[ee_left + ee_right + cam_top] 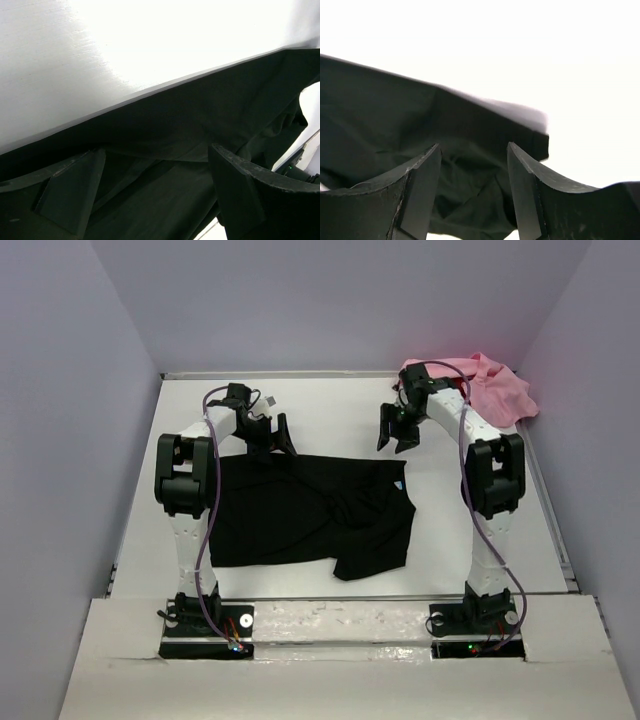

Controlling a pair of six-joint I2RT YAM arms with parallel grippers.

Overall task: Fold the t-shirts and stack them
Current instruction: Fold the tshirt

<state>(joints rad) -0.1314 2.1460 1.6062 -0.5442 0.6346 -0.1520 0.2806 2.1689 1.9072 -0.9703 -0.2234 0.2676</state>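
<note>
Holds the left gripper [278,443] spread to its widest, with nothing between the jaws. Shows, directly under that gripper and stretching back toward the arm bases, the black t-shirt [300,510], laid out flat but rumpled on the white table [330,410]. Places the shirt's far edge just ahead of the left fingers [75,192] in the wrist view, running aslant from low on the left to high on the right, with bare table beyond it. Cannot tell whether those fingertips touch the cloth or hang just over it.

Holds the right gripper [396,443] partly apart, also with nothing gripped: only a clear gap between its two fingers [422,195]. Puts the shirt's far right corner below this gripper and slightly ahead, with dark folds visible through the gap and to its left. Finds a small light neck label [397,483] on the black cloth, just on the near side of the right gripper.

Has the pink t-shirt [490,385] bunched in a heap beyond the right gripper and off to its right, against the far corner, well apart from the black one and from the left gripper.
</note>
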